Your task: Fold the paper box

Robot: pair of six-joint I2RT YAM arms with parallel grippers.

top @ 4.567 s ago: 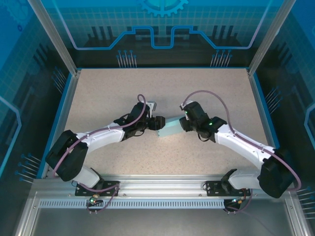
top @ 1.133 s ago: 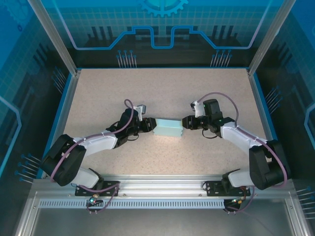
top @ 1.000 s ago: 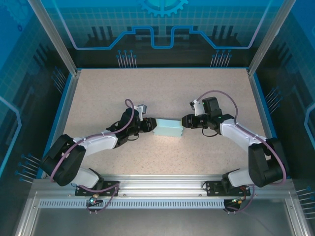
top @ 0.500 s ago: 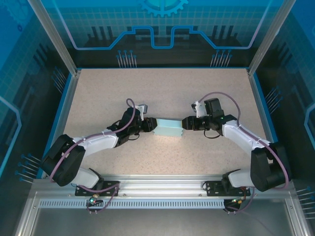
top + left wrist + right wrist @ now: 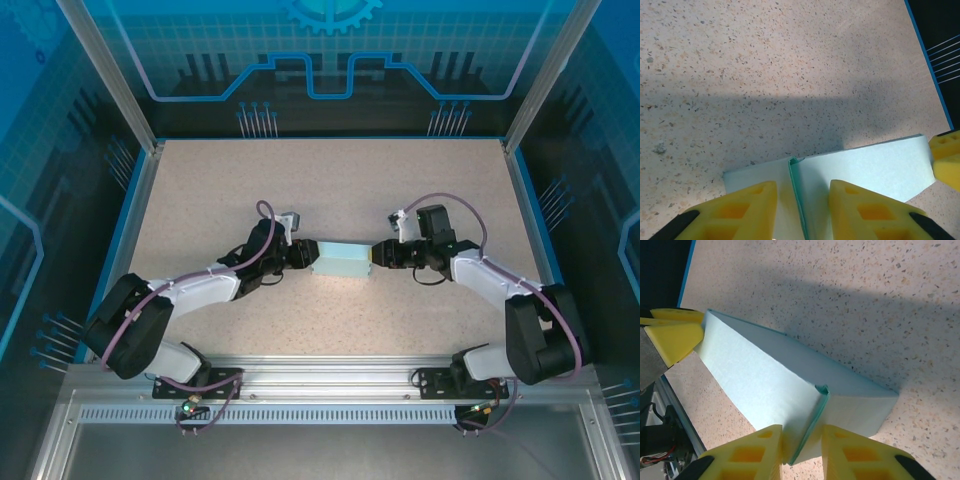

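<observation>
The paper box (image 5: 342,261), a pale cyan folded rectangular box, lies across the middle of the table between the two arms. My left gripper (image 5: 307,256) holds its left end. In the left wrist view its yellow fingers (image 5: 747,207) sit on either side of a raised card seam on the paper box (image 5: 865,167), the left gripper (image 5: 802,187) shut on that end. My right gripper (image 5: 373,254) is at the right end. There the right gripper (image 5: 801,432) is still part open around the end seam of the paper box (image 5: 755,375).
The speckled beige table (image 5: 330,180) is bounded by blue rails and aluminium posts. The right gripper's yellow fingertip (image 5: 946,160) shows at the box's far end in the left wrist view. The left gripper's fingertips (image 5: 675,337) show in the right wrist view.
The right gripper's jaws widened, then closed in on the box's right end. The box, held tilted earlier on, now lies level. The left arm has stayed put over the last second.
</observation>
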